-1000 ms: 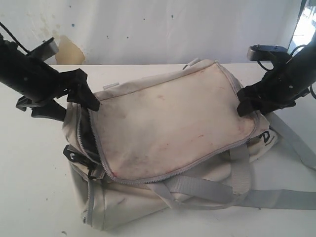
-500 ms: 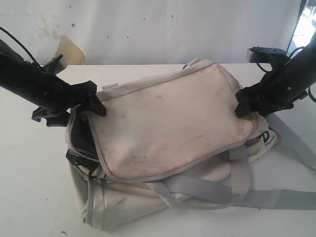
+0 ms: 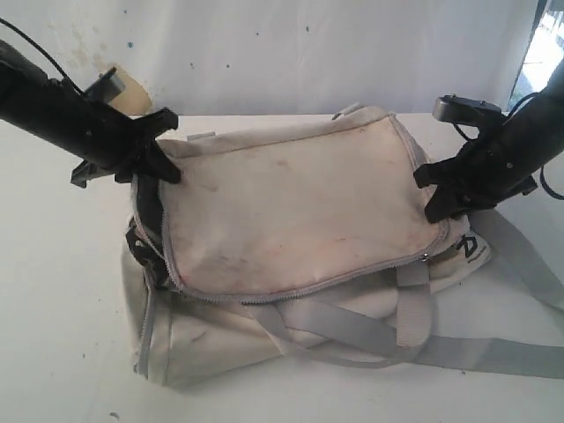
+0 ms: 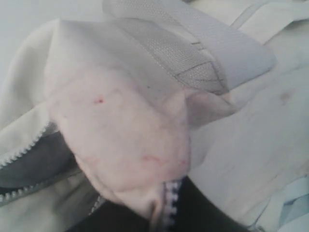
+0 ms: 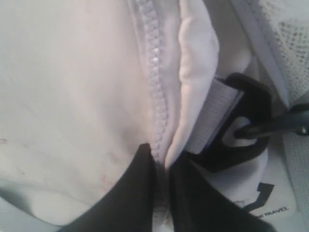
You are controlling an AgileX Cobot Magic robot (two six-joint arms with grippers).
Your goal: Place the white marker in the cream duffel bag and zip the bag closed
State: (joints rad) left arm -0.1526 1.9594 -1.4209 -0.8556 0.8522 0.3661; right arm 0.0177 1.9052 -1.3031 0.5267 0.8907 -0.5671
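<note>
Left gripper: I am pinching the flap corner at the left end of the cream duffel bag, my fingers narrowed down onto a bunch of cream fabric.
Right gripper: I am clamping the zipper seam at the bag's right end, fingers nearly touching with the seam between them, just beside the black buckle.
Just changed: I am drawing the left corner up and back toward the wall compared with a second ago. The flap is pulling flatter and tauter, the whole bag is sliding a little leftward on the table, and my right side is sitting slightly lower.
Zipper: it is looking open along the flap's near edge. The left end is still gaping, with dark lining showing.
White marker: I am not seeing it in any view. I am judging it is already inside the bag, though I cannot confirm that.
Meaning: I am stretching the track straight, so closing the zipper seems to be the part remaining.
</note>
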